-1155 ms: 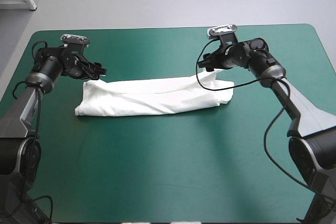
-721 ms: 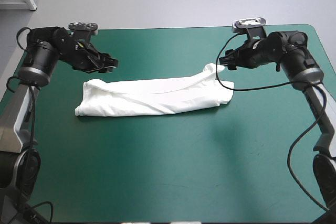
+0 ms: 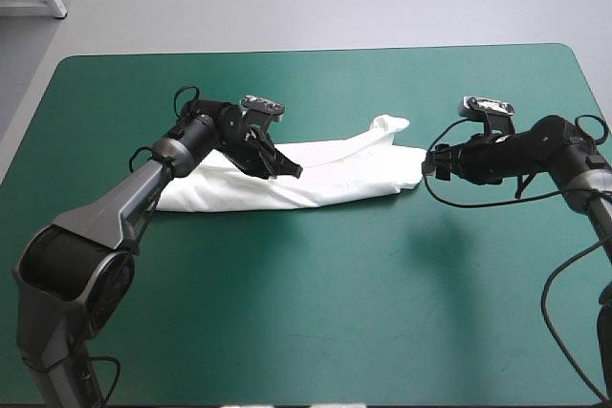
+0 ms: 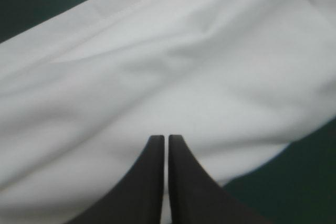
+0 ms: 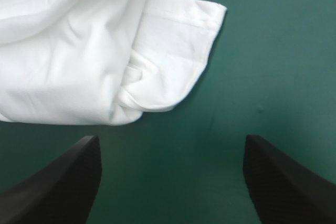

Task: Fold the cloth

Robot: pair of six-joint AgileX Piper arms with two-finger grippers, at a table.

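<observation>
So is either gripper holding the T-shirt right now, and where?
Nothing looks held. The right gripper is open, short of the T-shirt. The left gripper is shut above its middle, no cloth visibly pinched or lifted.

1. The T-shirt (image 3: 344, 174) is white and folded lengthwise into one long, narrow band.
2. It lies flat on the teal-green cover (image 3: 306, 312), running left to right across the table, nearer the far edge than the near one.
3. Its right end is a rounded, doubled fold; a hemmed flap sticks out there toward the far edge.
4. Soft creases run along its length.
</observation>
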